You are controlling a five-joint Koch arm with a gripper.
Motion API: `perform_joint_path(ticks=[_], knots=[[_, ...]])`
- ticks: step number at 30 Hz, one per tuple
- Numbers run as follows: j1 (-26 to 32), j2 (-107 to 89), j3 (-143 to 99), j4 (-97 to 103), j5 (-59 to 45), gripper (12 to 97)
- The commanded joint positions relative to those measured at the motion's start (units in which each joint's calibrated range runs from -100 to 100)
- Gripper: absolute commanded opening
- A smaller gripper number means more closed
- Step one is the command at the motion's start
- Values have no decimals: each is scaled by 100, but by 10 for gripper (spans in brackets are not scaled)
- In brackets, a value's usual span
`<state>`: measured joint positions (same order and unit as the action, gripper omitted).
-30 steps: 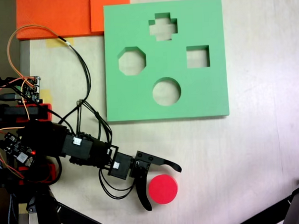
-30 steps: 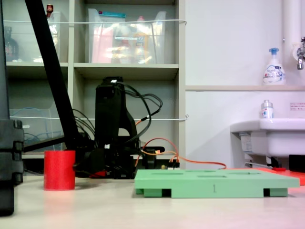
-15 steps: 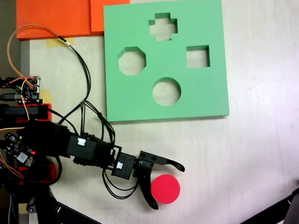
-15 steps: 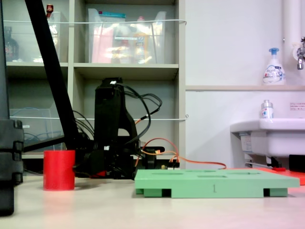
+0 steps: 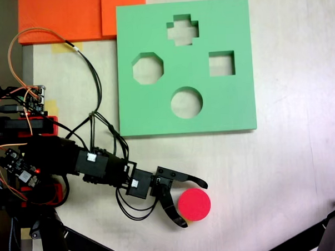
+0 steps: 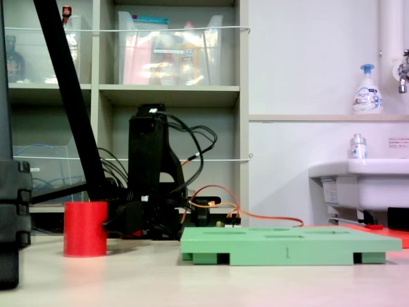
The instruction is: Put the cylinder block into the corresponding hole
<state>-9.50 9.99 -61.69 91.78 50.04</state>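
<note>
While standing upright on the pale tabletop [image 5: 280, 170], the short, bright red foam cylinder block [image 5: 194, 205] shows its flat round top in a fixed view from above, near the lower edge of that picture and well below the flat square green foam board [image 5: 233, 108]. From a low side view the same red cylinder [image 6: 85, 229] rests on the table to the left of the green board [image 6: 287, 244], apart from it.

Around the cylinder sits the black gripper [image 5: 193, 202] of the arm, its jaws spread wide: the upper curved finger [image 5: 193, 181] passes just above the block and the lower finger [image 5: 172, 211] curves along its left side, very near it; whether either finger touches the foam cannot be told.

Further up in the view from above, the board's round circular cutout [image 5: 186, 102] lies empty, between an octagonal cutout [image 5: 148, 68] up to its left and a square cutout [image 5: 221, 63] up to its right, with a cross-shaped cutout [image 5: 182, 30] higher still. Beyond the board's upper left corner lie orange foam sheets [image 5: 62, 18].
</note>
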Motion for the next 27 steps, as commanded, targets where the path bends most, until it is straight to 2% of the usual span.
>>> perform_joint_path(ticks=[1,14,16,18,20,27], knots=[[0,-63,97,23,-34,709],[24,216,835,-189,-29,698],[49,216,835,-189,-34,645],[63,202,825,-179,-34,518],[63,202,815,-169,-34,442],[78,202,705,-25,-34,409]])
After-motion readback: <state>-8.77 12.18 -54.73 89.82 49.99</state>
